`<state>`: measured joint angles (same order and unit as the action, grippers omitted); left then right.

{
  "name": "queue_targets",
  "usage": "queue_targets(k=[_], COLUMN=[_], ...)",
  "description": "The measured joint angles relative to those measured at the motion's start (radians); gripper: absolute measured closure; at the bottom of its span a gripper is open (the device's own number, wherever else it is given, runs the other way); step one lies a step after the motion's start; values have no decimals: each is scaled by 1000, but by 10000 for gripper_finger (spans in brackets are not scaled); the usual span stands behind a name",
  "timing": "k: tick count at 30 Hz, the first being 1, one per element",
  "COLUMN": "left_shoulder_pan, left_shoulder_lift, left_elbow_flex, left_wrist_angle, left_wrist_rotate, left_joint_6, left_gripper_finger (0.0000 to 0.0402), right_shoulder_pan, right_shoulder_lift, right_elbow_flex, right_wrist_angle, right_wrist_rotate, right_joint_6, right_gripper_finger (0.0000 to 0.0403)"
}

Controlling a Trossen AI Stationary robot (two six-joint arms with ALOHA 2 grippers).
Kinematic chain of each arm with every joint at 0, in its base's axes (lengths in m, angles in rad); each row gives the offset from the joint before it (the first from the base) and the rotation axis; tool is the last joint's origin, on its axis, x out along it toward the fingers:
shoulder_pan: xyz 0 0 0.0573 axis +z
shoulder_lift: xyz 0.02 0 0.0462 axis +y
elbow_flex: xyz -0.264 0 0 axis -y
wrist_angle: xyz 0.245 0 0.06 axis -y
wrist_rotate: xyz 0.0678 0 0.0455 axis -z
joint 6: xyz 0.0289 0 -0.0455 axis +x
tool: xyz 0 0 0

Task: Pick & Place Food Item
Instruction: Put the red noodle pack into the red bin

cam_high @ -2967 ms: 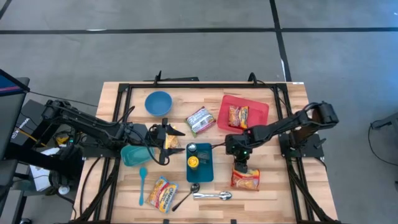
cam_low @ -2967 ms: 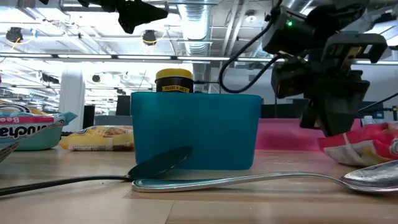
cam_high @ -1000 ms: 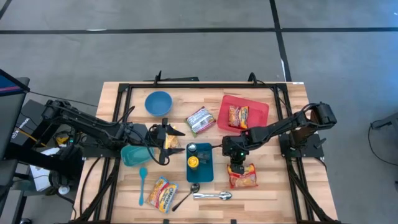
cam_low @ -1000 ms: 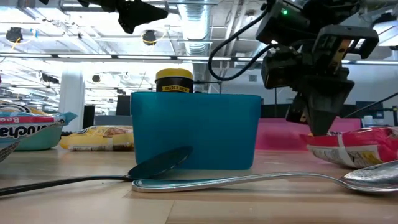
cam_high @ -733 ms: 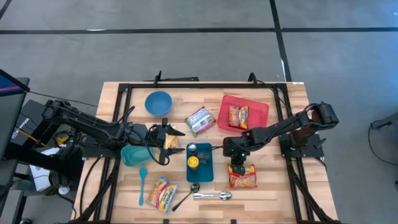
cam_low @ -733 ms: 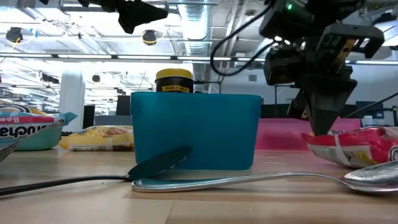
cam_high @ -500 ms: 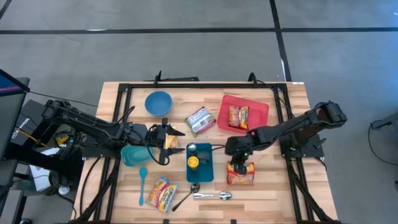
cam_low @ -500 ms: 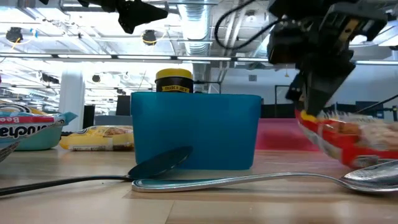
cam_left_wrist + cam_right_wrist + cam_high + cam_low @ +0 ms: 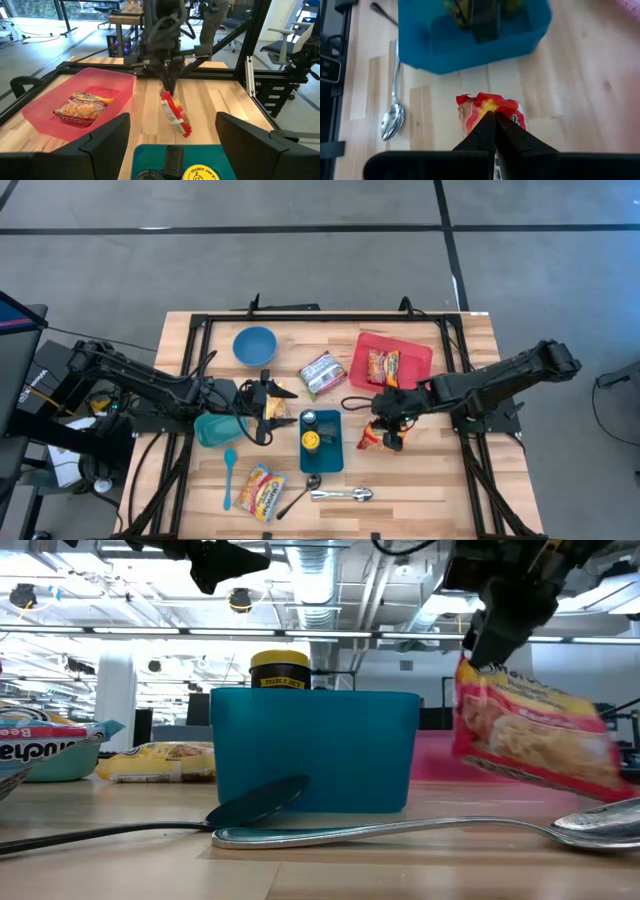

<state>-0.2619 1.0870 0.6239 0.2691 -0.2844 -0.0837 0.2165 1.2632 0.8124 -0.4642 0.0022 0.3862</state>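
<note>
My right gripper (image 9: 392, 424) is shut on a red and yellow noodle packet (image 9: 377, 439), which hangs above the wood just right of the teal bin (image 9: 322, 448); the low view shows the packet (image 9: 530, 735) tilted in the air. A pink tray (image 9: 417, 352) at the far right holds another noodle packet (image 9: 383, 367), lying flat. My left gripper (image 9: 268, 408) waits open left of the bin, nothing between its fingers. My right gripper pinches the packet's upper end (image 9: 487, 111) between its two fingers, which slant down from the table's right side. In the low view the hold is at the packet's top corner (image 9: 470, 665). The packet hangs tilted below the fingers, clear of the table.
The bin holds a yellow-lidded jar (image 9: 311, 441). Two spoons (image 9: 335, 494) lie near the front edge beside a third packet (image 9: 260, 489). A green packet (image 9: 323, 373) and blue bowl (image 9: 254, 345) sit farther back; a teal cup (image 9: 212, 428) and teal spoon (image 9: 229, 477) are at left.
My right gripper, having shut on the packet, has risen and drawn toward the table's far edge, tipping less steeply down. The packet lay flat on the wood; its gripped end rose first, then the whole packet came clear and now hangs tilted beside the bin.
</note>
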Motion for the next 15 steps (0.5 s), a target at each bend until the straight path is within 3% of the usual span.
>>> queue_targets(k=[15], left_shoulder_pan=[0], left_shoulder_lift=[0], left_elbow_flex=[0], left_wrist_angle=[0], left_wrist_rotate=[0], left_joint_6=[0], left_gripper_finger=[112], right_shoulder_pan=[-87], right_shoulder_lift=[-162], right_elbow_flex=[0], right_wrist_angle=[40], right_wrist_rotate=[138], right_joint_6=[-136], right_gripper_finger=[403])
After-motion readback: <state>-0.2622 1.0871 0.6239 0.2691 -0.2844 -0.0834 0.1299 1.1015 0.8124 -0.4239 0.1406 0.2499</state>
